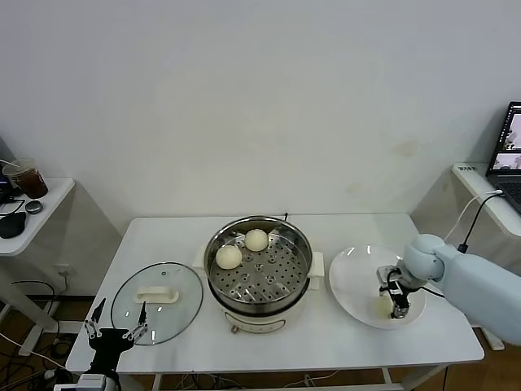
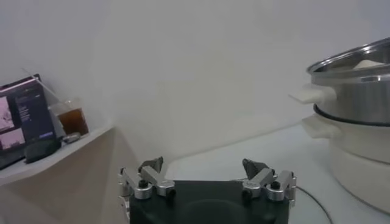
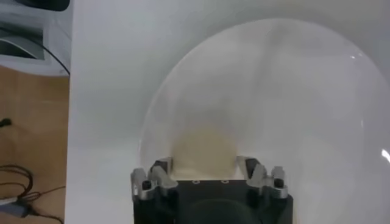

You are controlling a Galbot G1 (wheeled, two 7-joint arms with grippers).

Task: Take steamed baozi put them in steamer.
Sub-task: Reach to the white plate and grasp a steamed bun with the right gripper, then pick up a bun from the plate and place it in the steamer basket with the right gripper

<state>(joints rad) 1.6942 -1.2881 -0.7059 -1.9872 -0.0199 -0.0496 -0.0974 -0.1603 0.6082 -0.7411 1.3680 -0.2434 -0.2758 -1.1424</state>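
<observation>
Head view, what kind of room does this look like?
Probably a lab or office test area, not a home kitchen: a plain white folding table against a bare wall, a round shiny steel steamer pot set up on it, and an open laptop on a side desk to the right.

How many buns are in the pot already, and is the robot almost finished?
Two baozi already sit on the steamer's holed tray. The right gripper is down over the white plate, its open fingers around another bun, not yet lifted. The left gripper waits, open, near the glass lid. No fourth bun shows.
</observation>
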